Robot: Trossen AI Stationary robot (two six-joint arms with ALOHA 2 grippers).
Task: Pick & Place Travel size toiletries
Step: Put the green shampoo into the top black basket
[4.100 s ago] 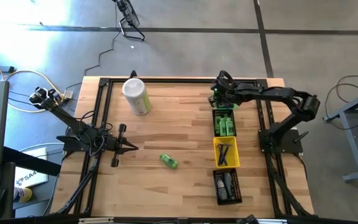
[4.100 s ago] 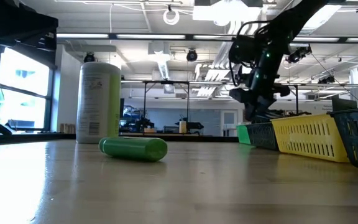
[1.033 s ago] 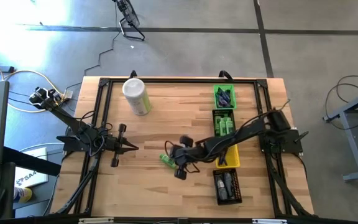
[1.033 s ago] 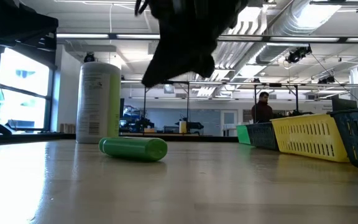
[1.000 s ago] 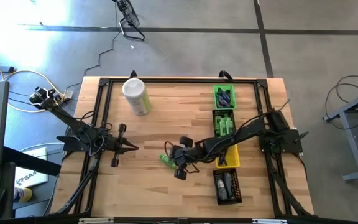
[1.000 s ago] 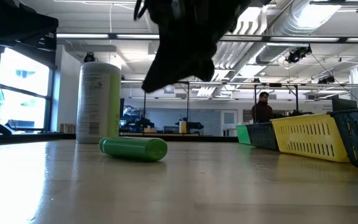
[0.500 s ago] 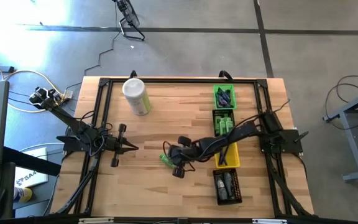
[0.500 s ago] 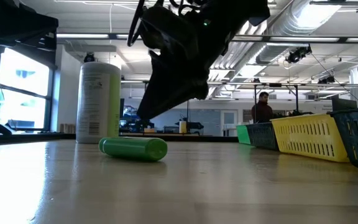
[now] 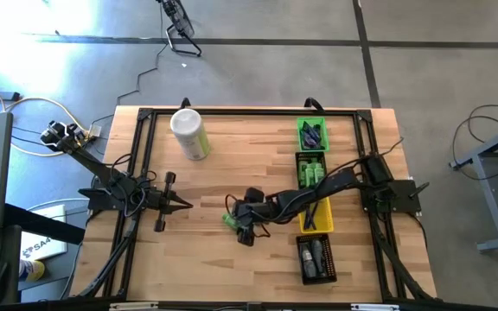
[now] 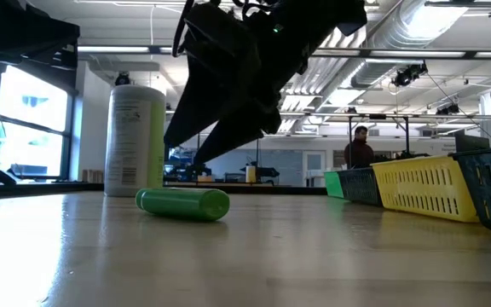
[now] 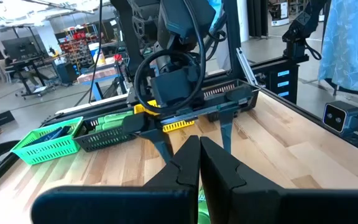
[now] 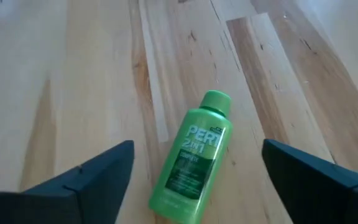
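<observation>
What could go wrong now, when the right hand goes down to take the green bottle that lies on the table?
1. The green bottle lies on its round side between the open fingers of the right hand. If one finger touches it first, it may roll away.
2. The bottle lies at a slant to the fingers, so the grip could close across it unevenly and it might slip out.
3. The left hand waits shut close by; a wide move could bump it.
</observation>
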